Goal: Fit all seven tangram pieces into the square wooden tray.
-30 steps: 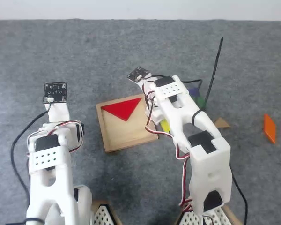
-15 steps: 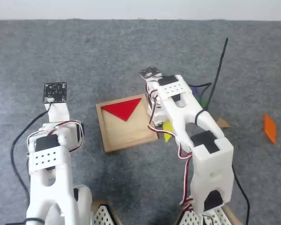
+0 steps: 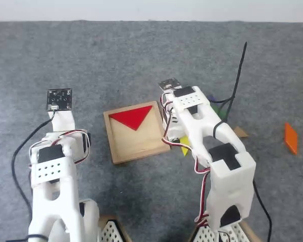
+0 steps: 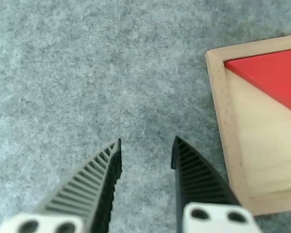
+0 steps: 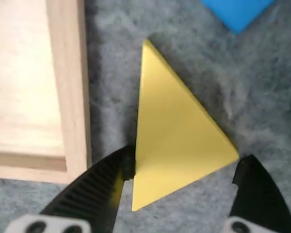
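The square wooden tray (image 3: 122,148) lies mid-table with a red triangle (image 3: 131,117) in its far part. In the right wrist view a yellow triangle (image 5: 174,131) lies flat on the carpet just outside the tray's rim (image 5: 68,87). My right gripper (image 5: 186,162) is open and straddles it, one finger at each near corner. In the high view the right arm (image 3: 197,118) covers most of the yellow triangle (image 3: 184,147). My left gripper (image 4: 146,143) hangs open over bare carpet beside the tray (image 4: 222,107), holding nothing.
A blue piece (image 5: 237,9) lies just past the yellow one. Right of the tray are a tan triangle (image 3: 239,132), a green piece (image 3: 217,109), a purple piece (image 3: 208,96) and, far right, an orange parallelogram (image 3: 291,138). A black cable (image 3: 235,83) rises behind the right arm.
The right arm has swung to the right, off the tray's corner, and now sits over the yellow triangle. The left arm has not moved.
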Available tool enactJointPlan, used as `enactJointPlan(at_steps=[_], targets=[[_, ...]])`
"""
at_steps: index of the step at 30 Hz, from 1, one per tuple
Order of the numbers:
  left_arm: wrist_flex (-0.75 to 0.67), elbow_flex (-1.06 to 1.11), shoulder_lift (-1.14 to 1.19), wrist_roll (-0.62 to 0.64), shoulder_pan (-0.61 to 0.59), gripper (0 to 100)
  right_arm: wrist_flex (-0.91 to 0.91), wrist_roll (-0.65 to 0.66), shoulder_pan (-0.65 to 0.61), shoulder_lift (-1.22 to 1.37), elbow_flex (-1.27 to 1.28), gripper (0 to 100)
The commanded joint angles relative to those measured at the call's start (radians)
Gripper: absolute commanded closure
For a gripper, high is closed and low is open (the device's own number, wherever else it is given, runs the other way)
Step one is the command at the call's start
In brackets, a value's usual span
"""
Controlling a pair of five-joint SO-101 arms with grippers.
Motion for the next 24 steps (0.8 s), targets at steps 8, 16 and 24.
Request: enactJointPlan(at_steps=[8, 16, 24], targets=[[-0.012, -0.007, -0.002, 0.003, 0.005, 83, -0.076, -0.012, 0.012, -0.042, 0.003, 73.9], [-0.012, -0.008, -0.002, 0.002, 0.005, 83, -0.065, -0.044, 0.004, -0.073, 0.003, 74.0], [-0.012, -0.008, -0.002, 0.002, 0.005, 83, -0.067, -0.072, -0.031, -0.139, 0.005, 74.0]])
